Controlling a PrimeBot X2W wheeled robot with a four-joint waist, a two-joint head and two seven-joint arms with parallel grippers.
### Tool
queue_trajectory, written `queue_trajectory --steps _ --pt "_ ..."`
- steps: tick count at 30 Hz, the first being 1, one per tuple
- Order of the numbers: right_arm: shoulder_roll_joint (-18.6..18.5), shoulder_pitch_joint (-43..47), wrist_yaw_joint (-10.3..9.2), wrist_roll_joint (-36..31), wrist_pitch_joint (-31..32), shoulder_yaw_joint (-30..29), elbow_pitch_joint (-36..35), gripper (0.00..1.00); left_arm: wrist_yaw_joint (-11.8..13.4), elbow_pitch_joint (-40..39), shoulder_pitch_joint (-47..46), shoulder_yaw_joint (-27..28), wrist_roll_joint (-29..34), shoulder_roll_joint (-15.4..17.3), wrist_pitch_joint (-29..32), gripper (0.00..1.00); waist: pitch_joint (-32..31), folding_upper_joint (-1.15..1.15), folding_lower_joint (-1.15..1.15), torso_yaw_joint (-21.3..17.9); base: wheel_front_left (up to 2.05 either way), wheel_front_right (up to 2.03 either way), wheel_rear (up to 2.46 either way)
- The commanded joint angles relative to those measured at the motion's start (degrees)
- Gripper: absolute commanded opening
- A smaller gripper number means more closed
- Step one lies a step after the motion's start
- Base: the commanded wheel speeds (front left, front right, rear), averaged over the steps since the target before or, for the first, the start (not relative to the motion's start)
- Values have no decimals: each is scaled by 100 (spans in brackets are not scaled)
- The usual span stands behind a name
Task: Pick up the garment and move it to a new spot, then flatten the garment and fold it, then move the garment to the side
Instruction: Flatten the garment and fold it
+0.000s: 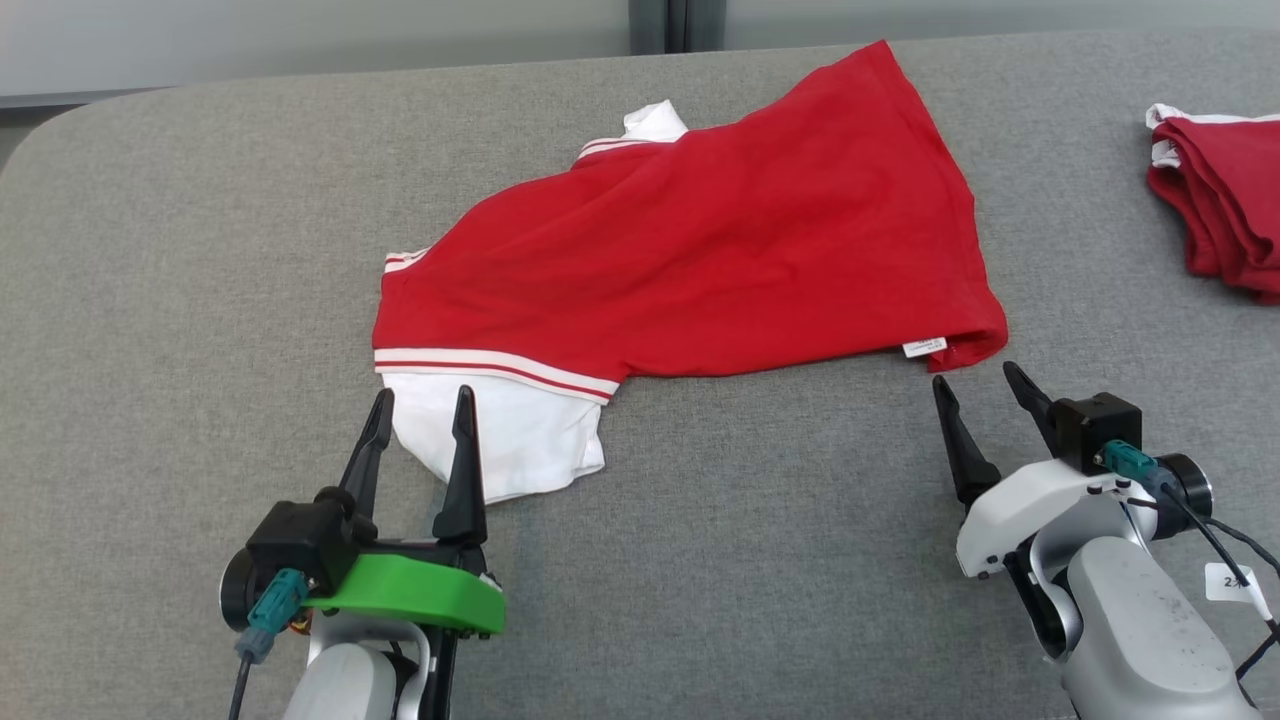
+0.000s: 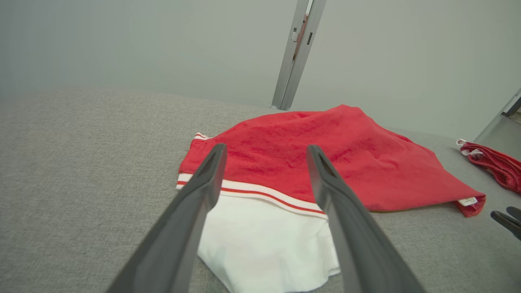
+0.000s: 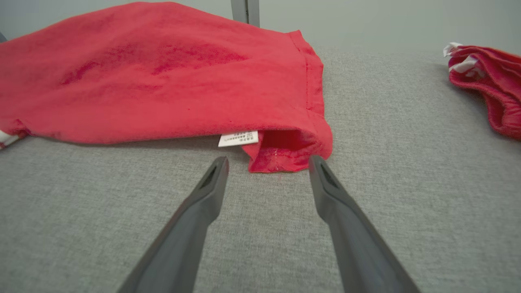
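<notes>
L gripper (image 1: 423,395): jaws wide, nothing between them. Its two dark fingers point at the shirt's white sleeve (image 1: 500,430) and, in the head view, overlap the sleeve's near-left edge; contact w/ the cloth can't be told.

R gripper (image 1: 974,375): jaws wide too, empty. Tips are over bare surface just short of the shirt's near-right hem corner, not touching it. A small white care label (image 1: 924,346) pokes out at that corner, just beyond the R tips.

Sleeve & label belong to the red knit short-sleeved shirt w/ red-and-white striped trim (image 1: 720,230). It lies spread but skewed mid-way across the grey woven fabric surface (image 1: 150,300), hem along its right side, sleeves & white collar toward the left.

A 2nd red garment w/ white trim (image 1: 1225,200), folded, lies well apart at the right edge. Behind: pale wall w/ grey metal post (image 1: 680,25).
</notes>
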Motion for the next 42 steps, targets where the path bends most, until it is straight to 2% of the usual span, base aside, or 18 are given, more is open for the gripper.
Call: queue_trajectory --steps 1,6,13,14,15,16,17,23,31,33,34,35,36,37,42 --pt "19 23 -10 -62 26 -32 -28 100 -3 -14 45 9 25 17 -18 100 24 0 0 24 0 0 0" --pt "118 -220 -10 -222 174 -110 160 100 -12 -21 -35 -7 24 18 -18 100 104 0 0 95 0 0 0" --pt "56 -745 -10 -382 324 -229 914 100 5 6 -144 -59 -31 17 -18 100 247 0 0 312 0 0 0" --pt "29 -799 -10 -427 313 -241 1018 83 7 9 -143 -62 -38 18 -18 100 256 0 0 338 0 0 0" --pt "15 -850 -10 -455 284 -250 1128 45 10 12 -141 -60 -45 17 -18 100 264 0 0 366 0 0 0" --pt "10 -897 -10 -468 259 -264 1222 19 17 12 -140 -58 -52 17 -18 100 266 0 0 387 0 0 0" --pt "4 -923 -10 -470 227 -270 1275 0 22 9 -134 -53 -52 17 -18 100 264 0 0 396 0 0 0" --pt "-362 -992 -10 -576 -2 -461 1191 0 52 13 14 -35 -57 17 -18 100 142 0 0 268 0 0 0" --pt "-1086 -983 -10 -1217 49 -762 662 0 23 37 110 -83 -6 18 -18 100 48 0 0 52 0 0 0" --pt "-1110 -884 -10 -1305 97 -856 577 3 18 41 114 -82 5 18 -18 100 52 0 0 31 0 0 0" --pt "-1109 -842 -10 -1326 107 -915 557 10 17 44 118 -81 4 18 -18 100 54 0 0 24 0 0 0" --pt "-1115 -784 -10 -1362 114 -990 545 34 14 47 118 -82 10 18 -18 100 58 0 0 19 0 0 0" --pt "-1103 -737 -10 -1387 126 -1049 548 45 11 50 117 -84 15 17 -18 100 60 0 0 18 0 0 0" --pt "-1048 -680 -10 -1381 128 -1138 566 100 6 53 117 -81 20 17 -18 100 59 0 0 15 0 0 0" --pt "-830 -377 -10 -1393 71 -1515 668 100 -11 72 142 -66 41 17 -18 100 24 0 0 -11 0 0 0"
